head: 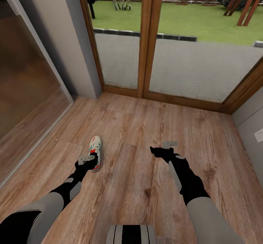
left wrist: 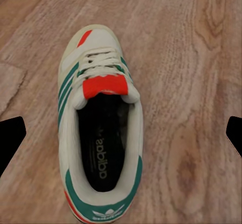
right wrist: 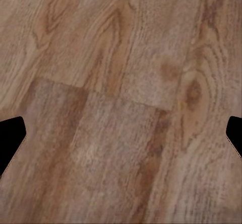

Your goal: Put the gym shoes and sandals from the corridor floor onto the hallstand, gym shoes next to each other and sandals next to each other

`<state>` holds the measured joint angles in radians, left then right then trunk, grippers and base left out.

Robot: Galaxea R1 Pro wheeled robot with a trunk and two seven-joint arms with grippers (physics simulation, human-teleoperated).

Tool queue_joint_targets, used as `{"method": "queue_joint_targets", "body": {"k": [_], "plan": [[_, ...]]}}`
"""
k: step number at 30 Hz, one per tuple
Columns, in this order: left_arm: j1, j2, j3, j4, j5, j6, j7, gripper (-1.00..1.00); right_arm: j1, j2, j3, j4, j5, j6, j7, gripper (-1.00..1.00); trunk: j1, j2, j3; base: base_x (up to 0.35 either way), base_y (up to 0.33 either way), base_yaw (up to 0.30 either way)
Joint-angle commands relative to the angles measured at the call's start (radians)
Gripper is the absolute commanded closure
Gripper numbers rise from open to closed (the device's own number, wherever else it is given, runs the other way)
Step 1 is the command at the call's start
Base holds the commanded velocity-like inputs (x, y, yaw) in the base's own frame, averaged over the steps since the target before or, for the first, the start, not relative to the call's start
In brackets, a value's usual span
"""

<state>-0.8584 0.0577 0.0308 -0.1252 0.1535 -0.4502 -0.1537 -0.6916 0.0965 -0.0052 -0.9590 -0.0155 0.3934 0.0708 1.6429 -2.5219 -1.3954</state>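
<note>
Closest to you, your own trunk sits at the bottom of the head view, and ahead of it the corridor floor [head: 138, 134] runs up to the glazed garden doors [head: 146, 39]. Your two dark arms reach out over the planks. The left claw [head: 87, 160] hangs directly above a single gym shoe [left wrist: 101, 128], fingers spread wide either side of it and not touching; the shoe lies flat on the floor, toe pointing away from you, its opening facing up. The right claw [head: 165, 149] hovers over bare wood, well apart from the shoe, also spread with nothing between its fingers. If you drop straight down, the fingertips may land on the soft collar and slip, or push the shoe sideways along the smooth planks. Grip across the firmer mid-body instead. The rack isn't in sight, so you'll carry the shoe through a turn; a shallow pinch could let it fall.
</note>
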Motion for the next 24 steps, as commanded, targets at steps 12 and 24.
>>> {"method": "queue_joint_targets", "body": {"k": [12,24], "plan": [[-0.001,-0.001,0.000,0.001,0.011,-0.001,-0.012,-1.00,0.000,0.000,0.002,-0.026,-0.001,0.004,0.002,-1.00,0.000,0.000,-0.001,0.000,0.000,0.000],[-0.001,-0.001,0.000,0.001,0.011,-0.001,-0.011,-1.00,0.000,0.000,0.000,-0.028,-0.001,0.004,0.001,-1.00,0.000,0.000,-0.001,0.000,0.000,0.000]]}}
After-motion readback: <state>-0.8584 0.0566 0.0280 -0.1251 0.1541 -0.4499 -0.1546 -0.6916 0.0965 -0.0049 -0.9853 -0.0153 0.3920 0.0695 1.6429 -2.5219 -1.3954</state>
